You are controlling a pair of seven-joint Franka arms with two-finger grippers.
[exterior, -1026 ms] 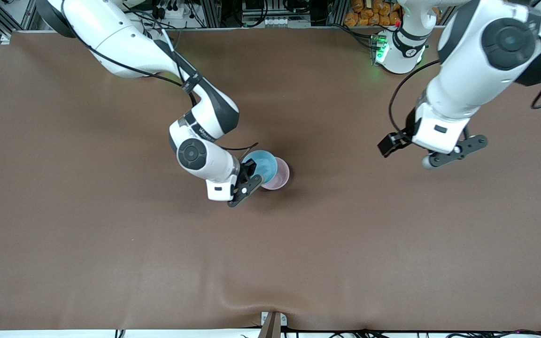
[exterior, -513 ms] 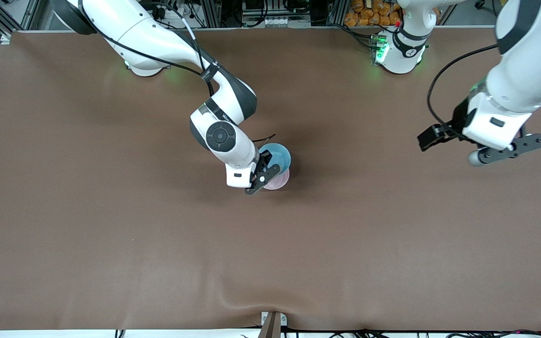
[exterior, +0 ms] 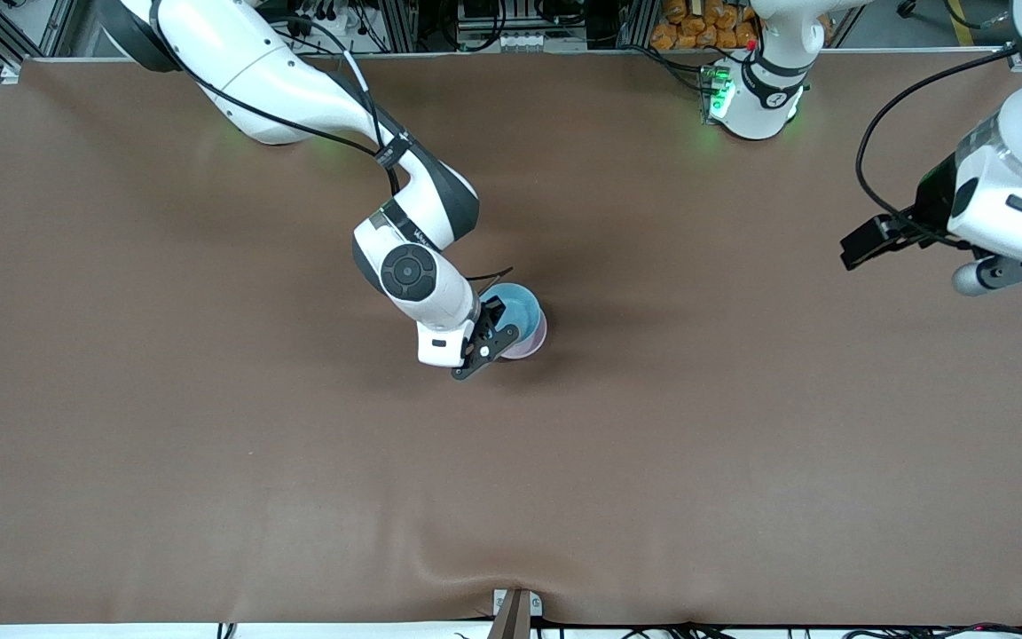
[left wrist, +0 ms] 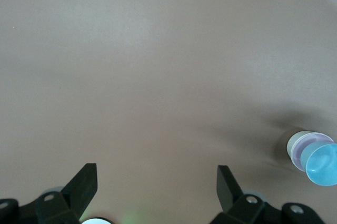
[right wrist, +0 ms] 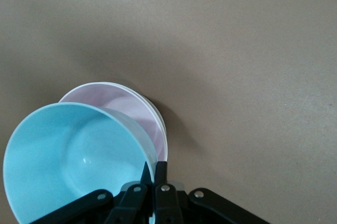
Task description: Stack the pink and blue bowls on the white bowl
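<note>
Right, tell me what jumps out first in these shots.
The right gripper at mid-table, shut on the rim of the blue bowl, which it holds tilted over the pink bowl. In the right wrist view the pink bowl sits nested in the white bowl, only a thin rim of which shows. The left gripper waits open in the air over the left arm's end of the table.

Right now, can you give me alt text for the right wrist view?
The right gripper, shut on the blue bowl at its rim, holds it over the pink bowl, which sits nested in the white bowl on the brown table.
</note>
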